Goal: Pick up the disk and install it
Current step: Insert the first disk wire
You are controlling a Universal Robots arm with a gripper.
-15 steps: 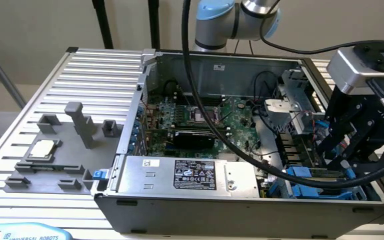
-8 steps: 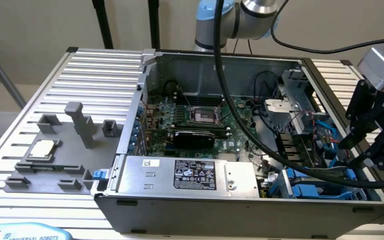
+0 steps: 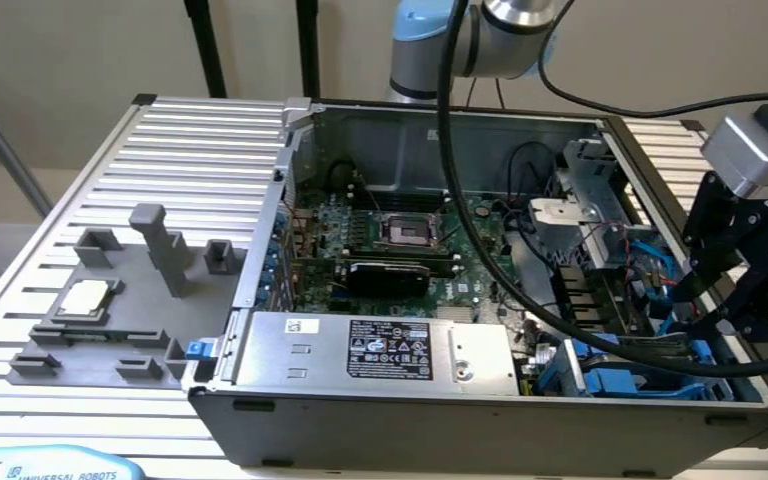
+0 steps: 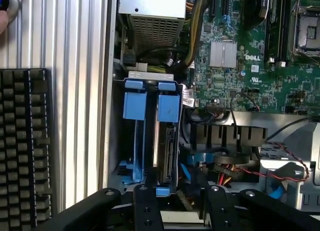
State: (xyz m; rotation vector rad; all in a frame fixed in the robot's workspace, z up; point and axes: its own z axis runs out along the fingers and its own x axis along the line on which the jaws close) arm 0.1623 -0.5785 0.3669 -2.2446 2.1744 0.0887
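End effector point(image 4: 178, 192): jaws stand partly apart, nothing held, near the disk but not touching.
Disk point(image 4: 167, 136): standing on edge in the computer case point(image 3: 398, 425) bay, beside another blue frame point(image 4: 135, 111).
Progress: disk seems already placed; whether it is fully seated, I cannot tell.

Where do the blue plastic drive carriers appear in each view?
Exterior view: blue plastic drive carriers in the case's near corner, at the exterior view's right, beside the grey power-supply box.
Wrist view: carriers side by side, next to that box's mesh end.
Shared landmark: the grey power-supply box.
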